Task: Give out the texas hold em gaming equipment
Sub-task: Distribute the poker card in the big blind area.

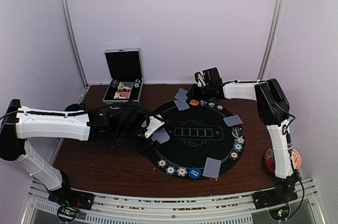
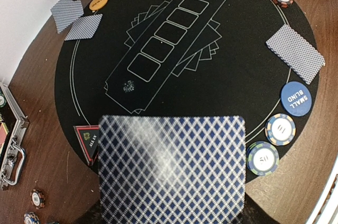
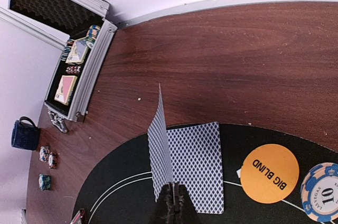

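Blue diamond-lattice backs mark every playing card here. My left pincer (image 1: 152, 128) holds the near card (image 2: 171, 168) over the left edge of the black felt mat (image 1: 185, 152). In my left wrist view its back fills the foreground and hides my fingers, so I cannot tell whether it is one card or a stack. Only that view lets me read the blue SMALL BLIND disc (image 2: 294, 98), the red ALL IN triangle (image 2: 87, 140) and two striped chips (image 2: 262, 158) on the rim.

My right pincer (image 3: 173, 205) is pinched tight on the upright card (image 3: 160, 139), which stands on edge just beside a flat card (image 3: 198, 166) at the mat's far rim, near the orange BIG BLIND disc (image 3: 270, 174). My right wrist view shows a dark blue mug (image 3: 24, 134) and loose chips (image 3: 45, 154) on the wood, near the open aluminium case (image 3: 74, 71).
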Robot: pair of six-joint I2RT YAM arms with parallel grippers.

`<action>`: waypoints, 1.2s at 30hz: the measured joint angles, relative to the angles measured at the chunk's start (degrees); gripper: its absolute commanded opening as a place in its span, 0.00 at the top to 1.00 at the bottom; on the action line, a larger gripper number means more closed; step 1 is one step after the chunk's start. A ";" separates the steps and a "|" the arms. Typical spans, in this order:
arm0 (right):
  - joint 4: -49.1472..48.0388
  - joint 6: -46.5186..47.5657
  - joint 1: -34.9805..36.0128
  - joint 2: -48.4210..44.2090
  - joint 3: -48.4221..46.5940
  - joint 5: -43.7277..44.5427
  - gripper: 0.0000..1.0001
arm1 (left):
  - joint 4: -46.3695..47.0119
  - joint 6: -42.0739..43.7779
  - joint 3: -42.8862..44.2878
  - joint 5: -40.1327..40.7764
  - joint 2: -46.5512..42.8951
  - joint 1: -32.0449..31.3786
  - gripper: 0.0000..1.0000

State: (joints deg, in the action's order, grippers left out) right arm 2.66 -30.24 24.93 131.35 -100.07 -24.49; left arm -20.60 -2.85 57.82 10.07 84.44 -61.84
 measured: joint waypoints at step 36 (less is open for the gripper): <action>4.00 -0.07 -0.28 3.91 -1.62 0.11 0.75 | 0.00 0.00 0.00 0.20 0.00 0.00 0.35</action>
State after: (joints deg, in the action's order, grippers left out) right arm 6.66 -30.30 24.64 135.26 -101.69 -24.38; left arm -20.60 -2.85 57.82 10.26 84.44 -61.84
